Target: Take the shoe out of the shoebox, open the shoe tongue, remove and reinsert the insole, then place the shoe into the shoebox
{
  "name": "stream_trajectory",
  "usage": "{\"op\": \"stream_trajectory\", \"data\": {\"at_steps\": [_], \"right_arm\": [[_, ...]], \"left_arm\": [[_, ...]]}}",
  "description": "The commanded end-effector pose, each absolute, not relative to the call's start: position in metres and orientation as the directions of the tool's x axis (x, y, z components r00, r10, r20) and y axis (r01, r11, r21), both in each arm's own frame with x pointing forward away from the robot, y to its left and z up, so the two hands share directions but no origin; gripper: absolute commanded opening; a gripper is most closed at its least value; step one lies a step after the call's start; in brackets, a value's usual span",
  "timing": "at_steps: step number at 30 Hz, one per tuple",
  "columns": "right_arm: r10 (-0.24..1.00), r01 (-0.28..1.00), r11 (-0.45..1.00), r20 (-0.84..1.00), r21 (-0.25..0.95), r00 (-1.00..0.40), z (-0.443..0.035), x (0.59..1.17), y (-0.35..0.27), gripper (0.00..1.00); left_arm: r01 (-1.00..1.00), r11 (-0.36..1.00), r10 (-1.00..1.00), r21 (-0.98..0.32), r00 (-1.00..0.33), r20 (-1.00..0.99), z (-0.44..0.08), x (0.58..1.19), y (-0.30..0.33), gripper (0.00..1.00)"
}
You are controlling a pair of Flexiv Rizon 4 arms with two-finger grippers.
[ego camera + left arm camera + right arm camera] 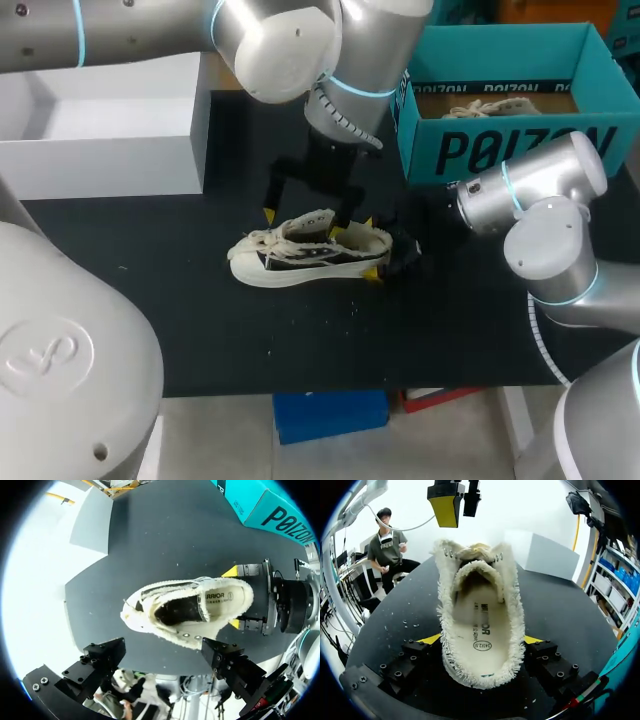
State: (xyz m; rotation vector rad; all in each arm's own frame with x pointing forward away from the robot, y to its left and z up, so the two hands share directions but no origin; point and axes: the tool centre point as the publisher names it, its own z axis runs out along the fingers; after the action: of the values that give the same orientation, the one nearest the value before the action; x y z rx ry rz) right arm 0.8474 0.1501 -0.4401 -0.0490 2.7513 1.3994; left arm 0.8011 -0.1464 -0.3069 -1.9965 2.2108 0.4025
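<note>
A cream low-top shoe (pixel 300 255) with frayed edges lies on the black table (pixel 150 300), its toe pointing to my left. Its insole (pixel 480 630) lies inside, print showing, and the tongue (pixel 476 570) stands over the opening. My right gripper (pixel 368 247) is at the heel, with a yellow-tipped finger pressed on each side, so it is shut on the shoe (pixel 480 670). My left gripper (pixel 308 215) hangs open just above the laces and touches nothing. In its own view the shoe (pixel 185 610) lies ahead of the left gripper (pixel 164 650), and the right gripper (pixel 232 598) clasps the heel.
A teal shoebox (pixel 500 150) stands open at the back right, with a second shoe (pixel 490 105) inside. An open white box (pixel 110 130) sits at the back left. Small white crumbs dot the table in front of the shoe.
</note>
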Motion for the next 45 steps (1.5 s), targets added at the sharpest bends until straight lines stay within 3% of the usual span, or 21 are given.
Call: {"op": "stream_trajectory", "data": {"at_steps": [1, 20, 39, 40, 41, 42, 44, 45], "right_arm": [[-0.003, -0.051, 0.591, -0.061, 0.805, -0.998, -0.441, 0.849, 0.152, 0.0], [-0.003, -0.051, 0.591, -0.061, 0.805, -0.998, -0.441, 0.849, 0.152, 0.0], [-0.003, -0.051, 0.591, -0.061, 0.805, -0.998, -0.441, 0.849, 0.152, 0.0], [-0.003, -0.051, 0.591, -0.061, 0.805, -0.998, -0.441, 0.849, 0.152, 0.0], [-0.003, -0.051, 0.591, -0.061, 0.805, -0.998, -0.441, 0.849, 0.152, 0.0], [-0.003, -0.051, 0.591, -0.061, 0.805, -0.998, -0.441, 0.849, 0.152, 0.0], [-0.003, -0.051, 0.591, -0.061, 0.805, -0.998, -0.441, 0.849, 0.152, 0.0], [-0.003, -0.051, 0.591, -0.061, 0.805, -0.998, -0.441, 0.849, 0.152, 0.0]], "left_arm": [[-0.991, 0.085, -0.955, 0.104, -0.111, -0.276, -0.307, 0.8, -0.146, 1.0], [-0.998, 0.055, -0.902, 0.018, -0.058, -0.429, -0.33, 0.813, -0.175, 1.0], [-0.996, 0.062, -0.871, 0.069, -0.088, -0.483, -0.371, 0.822, -0.176, 1.0], [-0.996, 0.062, -0.869, 0.068, -0.088, -0.488, -0.371, 0.822, -0.176, 0.93], [-0.996, 0.056, -0.864, 0.066, -0.082, -0.497, -0.372, 0.821, -0.174, 0.66], [-0.996, 0.056, -0.864, 0.066, -0.082, -0.497, -0.372, 0.822, -0.173, 0.45], [-0.996, 0.051, -0.862, 0.069, -0.079, -0.5, -0.374, 0.822, -0.17, 0.26], [-0.996, 0.048, -0.861, 0.071, -0.078, -0.503, -0.375, 0.822, -0.168, 0.22]]}}
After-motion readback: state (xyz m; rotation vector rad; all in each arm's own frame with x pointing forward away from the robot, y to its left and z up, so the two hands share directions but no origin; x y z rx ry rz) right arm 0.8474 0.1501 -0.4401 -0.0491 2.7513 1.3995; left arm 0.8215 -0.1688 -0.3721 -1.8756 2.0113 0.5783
